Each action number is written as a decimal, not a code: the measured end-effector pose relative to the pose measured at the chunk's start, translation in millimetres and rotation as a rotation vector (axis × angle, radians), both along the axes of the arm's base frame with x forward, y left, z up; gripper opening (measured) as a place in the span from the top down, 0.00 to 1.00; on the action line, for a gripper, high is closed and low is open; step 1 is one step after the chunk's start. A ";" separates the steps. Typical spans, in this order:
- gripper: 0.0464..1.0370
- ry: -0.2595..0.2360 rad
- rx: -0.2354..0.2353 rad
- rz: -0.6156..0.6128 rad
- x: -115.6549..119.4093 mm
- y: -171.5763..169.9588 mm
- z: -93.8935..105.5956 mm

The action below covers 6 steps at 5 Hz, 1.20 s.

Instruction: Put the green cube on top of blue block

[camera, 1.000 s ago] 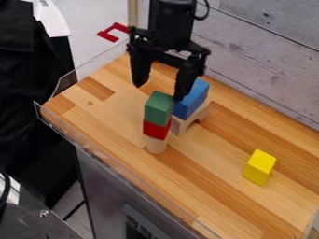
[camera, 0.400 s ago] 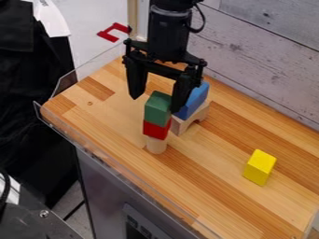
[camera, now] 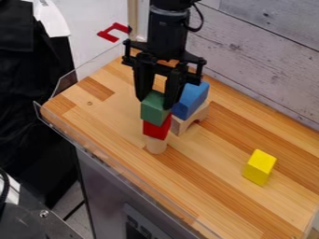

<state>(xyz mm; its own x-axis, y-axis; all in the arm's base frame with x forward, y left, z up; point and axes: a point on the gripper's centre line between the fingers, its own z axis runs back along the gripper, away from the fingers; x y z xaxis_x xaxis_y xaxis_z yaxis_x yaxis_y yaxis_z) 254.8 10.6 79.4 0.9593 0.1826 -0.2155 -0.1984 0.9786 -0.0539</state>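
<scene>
Fingers (camera: 174,87) slightly apart, snug against green cube (camera: 152,111)

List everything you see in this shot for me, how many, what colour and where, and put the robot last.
Green cube: one, green, atop the stack
Block: one, red, below the cube
Cylinder: one, pale wood, stack's base
Long block: one, blue, on the arch
Arch: one, pale wood, behind the stack
Loose block: one, yellow, right side
Tabletop: one, brown wood, under everything
Bracket-like piece: one, red, beyond the far left edge
Plank wall: one, greyish, behind
Fabric: black, left
Arm: one, black, top
Gripper: one, black, closed on the cube
</scene>
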 end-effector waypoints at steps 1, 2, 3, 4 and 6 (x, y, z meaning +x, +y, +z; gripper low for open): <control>0.54 -0.001 0.003 0.005 0.6 0.3 -0.2; 0.54 -0.011 0.027 0.000 6.2 1.0 7.9; 0.54 -0.096 0.065 -0.016 20.1 -1.1 38.7; 0.54 -0.168 0.072 -0.063 38.4 -10.3 62.6; 0.54 -0.048 0.012 -0.152 63.2 -18.2 14.2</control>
<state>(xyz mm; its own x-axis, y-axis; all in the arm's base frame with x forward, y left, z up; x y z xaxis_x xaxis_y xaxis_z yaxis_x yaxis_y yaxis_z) 317.9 -7.6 93.6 0.9851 0.0371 -0.1679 -0.0457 0.9978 -0.0476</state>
